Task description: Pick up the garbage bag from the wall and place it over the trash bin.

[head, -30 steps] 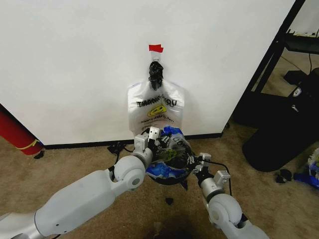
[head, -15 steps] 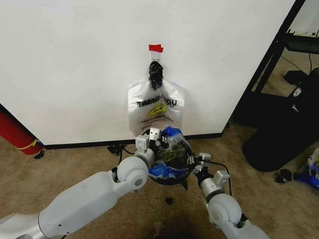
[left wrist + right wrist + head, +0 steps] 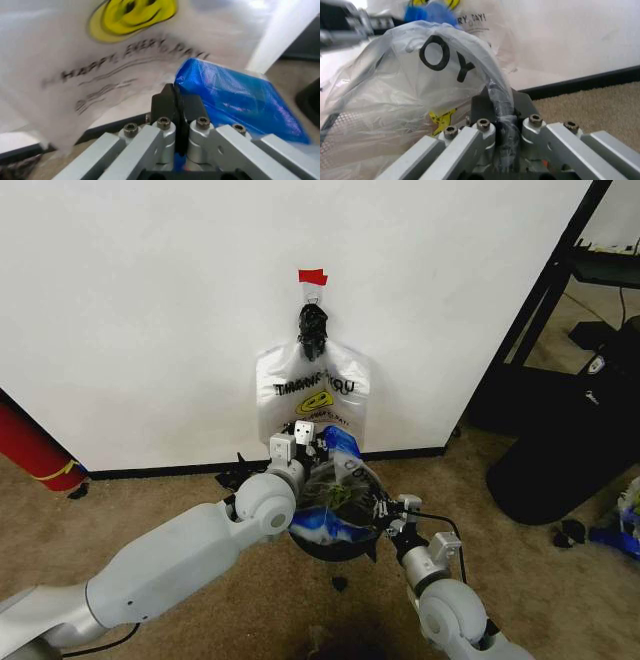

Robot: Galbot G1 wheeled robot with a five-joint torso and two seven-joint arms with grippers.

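The garbage bag [image 3: 335,495], thin translucent plastic with blue patches, lies spread over the mouth of the trash bin [image 3: 338,546], a small black mesh basket on the carpet below the wall [image 3: 150,300]. My left gripper [image 3: 312,436] is at the bag's wall-side edge, shut on its blue handle part [image 3: 235,97]. At the bin's near right rim, my right gripper [image 3: 386,506] is shut on a twisted strand of the bag [image 3: 499,98]. In the right wrist view the bag [image 3: 440,60] domes up with black letters on it, and mesh [image 3: 335,131] shows under it.
Same-print bags [image 3: 310,395] hang from a black knot [image 3: 312,325] under red tape [image 3: 312,277], right behind the bin. A red cylinder [image 3: 30,445] leans at the left. At the right stand a big black bin [image 3: 560,450] and a black shelf frame [image 3: 600,270].
My left gripper has moved toward the wall and shut on the blue handle. The right gripper has shifted only slightly.
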